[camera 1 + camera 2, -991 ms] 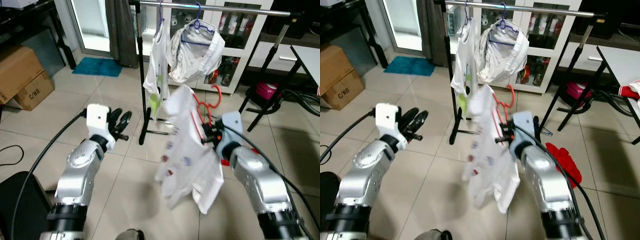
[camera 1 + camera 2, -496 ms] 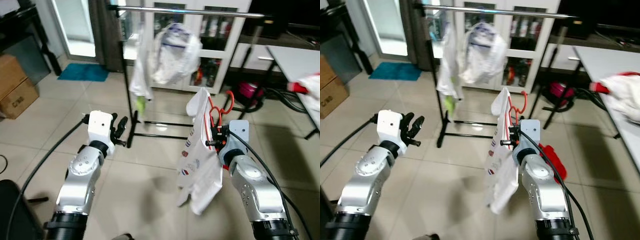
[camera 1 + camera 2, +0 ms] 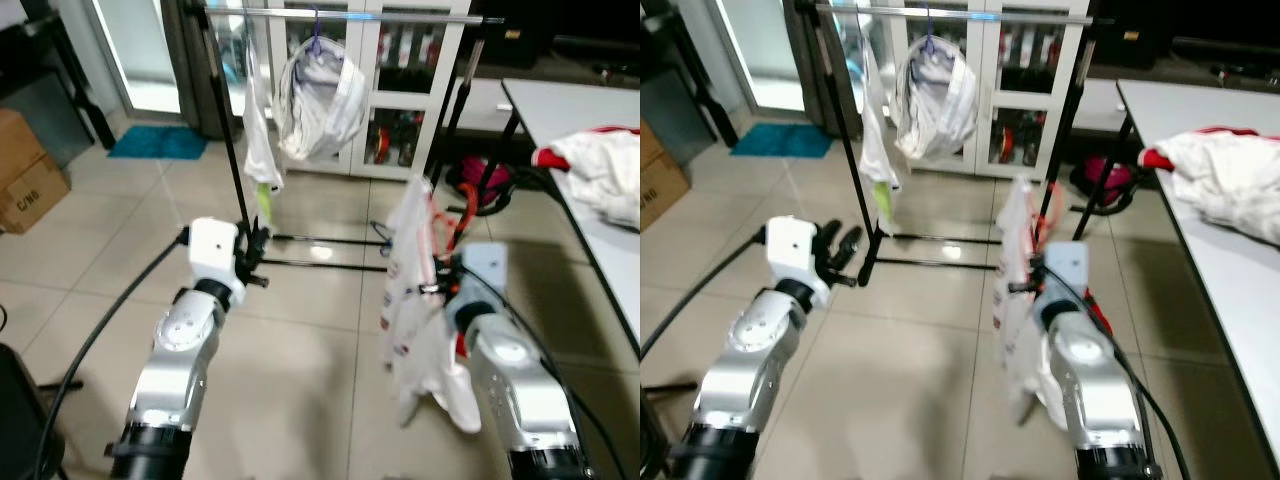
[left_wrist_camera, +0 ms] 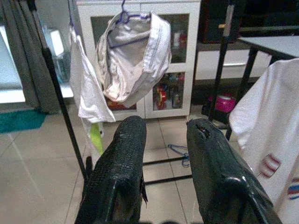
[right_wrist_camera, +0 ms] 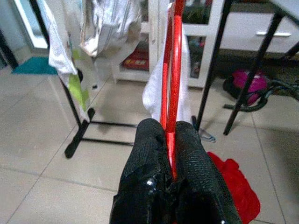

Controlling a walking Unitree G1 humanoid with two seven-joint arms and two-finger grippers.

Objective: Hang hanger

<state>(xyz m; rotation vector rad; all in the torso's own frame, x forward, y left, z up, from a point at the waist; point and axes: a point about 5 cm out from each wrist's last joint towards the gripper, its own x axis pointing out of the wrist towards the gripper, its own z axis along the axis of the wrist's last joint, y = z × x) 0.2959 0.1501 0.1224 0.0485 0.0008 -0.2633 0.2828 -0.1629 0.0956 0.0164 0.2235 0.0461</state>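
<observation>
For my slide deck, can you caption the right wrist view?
Right gripper pinching a red hanger carrying a white shirt, facing the clothes rack.

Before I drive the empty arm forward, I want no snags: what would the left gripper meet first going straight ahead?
Probably the white clothes hanging on the rack; depth is unclear.

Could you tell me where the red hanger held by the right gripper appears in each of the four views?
Left eye: red hanger, right of centre.
Right eye: centre.
Left wrist: I cannot make it out.
Right wrist: upright, centre, pinched between the fingers.
Shared landmark: purple hanger on the rail.
</observation>
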